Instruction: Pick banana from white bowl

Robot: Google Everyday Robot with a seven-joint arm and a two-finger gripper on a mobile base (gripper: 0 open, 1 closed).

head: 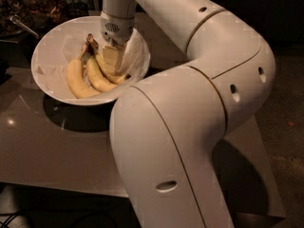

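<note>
The white bowl (47, 46) stands at the back left of the table, lined with white paper. Three bananas lie in it with their brown stems together at the far side. The slim banana (120, 78), with a blackish end tip, is the rightmost and lies mostly under my gripper. A stubbier banana (97, 77) lies in the middle and the thickest, paler one (75, 81) on the left. My gripper (111, 61) is down inside the bowl, right on top of the slim banana.
The bowl sits on a glossy grey table (57, 151). My large white arm (199, 103) fills the middle and right of the view. Dark clutter (28, 8) stands behind the bowl at the back left.
</note>
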